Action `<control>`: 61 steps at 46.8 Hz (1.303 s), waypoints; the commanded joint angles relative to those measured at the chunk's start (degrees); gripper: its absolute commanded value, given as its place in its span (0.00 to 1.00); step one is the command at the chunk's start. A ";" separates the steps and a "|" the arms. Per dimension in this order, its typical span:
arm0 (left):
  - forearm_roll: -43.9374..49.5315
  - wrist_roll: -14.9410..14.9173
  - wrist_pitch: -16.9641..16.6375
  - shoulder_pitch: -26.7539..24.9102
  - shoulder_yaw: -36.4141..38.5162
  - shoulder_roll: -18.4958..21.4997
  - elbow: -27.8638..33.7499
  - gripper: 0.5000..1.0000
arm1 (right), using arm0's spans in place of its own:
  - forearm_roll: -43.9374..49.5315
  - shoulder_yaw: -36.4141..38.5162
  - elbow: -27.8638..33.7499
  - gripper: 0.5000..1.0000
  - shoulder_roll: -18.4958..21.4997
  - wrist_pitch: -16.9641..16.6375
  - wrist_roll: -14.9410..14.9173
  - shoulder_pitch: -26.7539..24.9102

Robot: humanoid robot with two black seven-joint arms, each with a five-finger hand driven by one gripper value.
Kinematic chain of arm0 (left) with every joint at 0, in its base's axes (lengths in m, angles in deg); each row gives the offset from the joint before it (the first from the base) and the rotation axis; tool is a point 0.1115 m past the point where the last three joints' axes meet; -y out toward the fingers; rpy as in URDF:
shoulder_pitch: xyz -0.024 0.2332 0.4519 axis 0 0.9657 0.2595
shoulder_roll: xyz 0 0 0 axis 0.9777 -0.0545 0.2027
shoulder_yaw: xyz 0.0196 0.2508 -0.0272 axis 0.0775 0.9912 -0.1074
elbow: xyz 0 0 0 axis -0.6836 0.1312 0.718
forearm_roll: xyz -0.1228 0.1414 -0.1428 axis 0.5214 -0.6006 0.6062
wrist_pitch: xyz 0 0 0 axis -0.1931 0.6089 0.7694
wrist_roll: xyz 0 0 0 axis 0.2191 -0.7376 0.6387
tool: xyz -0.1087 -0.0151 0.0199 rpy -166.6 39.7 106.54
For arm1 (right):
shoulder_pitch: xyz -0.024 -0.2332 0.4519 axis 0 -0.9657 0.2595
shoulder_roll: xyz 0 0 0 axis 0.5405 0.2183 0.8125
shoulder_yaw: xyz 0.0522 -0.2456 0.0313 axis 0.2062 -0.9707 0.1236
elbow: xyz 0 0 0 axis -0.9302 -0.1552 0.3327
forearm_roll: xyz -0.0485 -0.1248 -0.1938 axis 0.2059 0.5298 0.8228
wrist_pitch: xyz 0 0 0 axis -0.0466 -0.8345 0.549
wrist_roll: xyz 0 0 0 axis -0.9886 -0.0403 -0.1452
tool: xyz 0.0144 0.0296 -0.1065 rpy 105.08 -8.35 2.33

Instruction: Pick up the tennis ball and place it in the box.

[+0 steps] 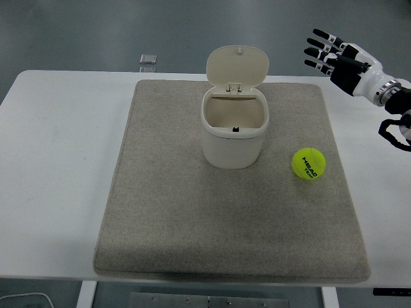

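A yellow-green tennis ball (pixel 309 164) lies on the grey mat (pixel 167 212), to the right of a cream box (pixel 234 131). The box stands upright near the mat's middle with its hinged lid (pixel 237 66) flipped up at the back, and its inside looks empty. My right hand (pixel 327 54) hovers high at the upper right, beyond the mat's far right corner, fingers spread and holding nothing. It is well above and behind the ball. The left arm is out of sight.
A small square grey object (pixel 148 60) sits just beyond the white table's far edge, behind the mat's far left corner. The mat covers most of the table's middle, with bare white table on both sides.
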 commanded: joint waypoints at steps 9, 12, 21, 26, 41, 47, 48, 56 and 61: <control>0.00 0.00 0.00 -0.01 -0.01 0.00 0.00 0.98 | 4.73 -0.66 -3.06 0.85 -3.71 -1.59 0.00 0.01; 0.00 0.00 0.00 -0.01 -0.01 0.00 0.00 0.98 | 6.57 -0.66 -5.25 0.85 -5.29 -1.33 0.00 -0.17; 0.00 0.00 0.00 -0.01 -0.01 0.00 0.00 0.98 | 12.81 -0.84 -9.91 0.84 -8.36 -1.32 -0.09 -0.61; 0.00 0.00 0.00 -0.01 -0.01 0.00 0.00 0.98 | 16.15 -0.92 -11.67 0.85 -10.21 -1.76 -0.09 -0.69; 0.00 0.00 0.00 -0.01 -0.01 0.00 0.00 0.98 | 26.17 -0.93 -16.33 0.85 -15.39 -5.98 -1.14 -1.75; 0.00 0.00 0.00 -0.01 -0.01 0.00 0.00 0.98 | 31.53 -0.84 -16.51 0.85 -17.85 -10.54 -4.22 -1.66; 0.00 0.00 0.00 -0.01 -0.01 0.00 0.00 0.98 | 32.58 -0.84 -16.51 0.85 -18.29 -11.16 -4.83 -1.66; 0.00 0.00 0.00 -0.01 -0.01 0.00 0.00 0.98 | 40.23 -1.01 -16.60 0.84 -20.32 -13.98 -10.37 -1.49; 0.00 0.00 0.00 -0.01 -0.01 0.00 0.00 0.98 | 46.73 -0.93 -17.12 0.84 -20.85 -14.77 -13.44 -1.66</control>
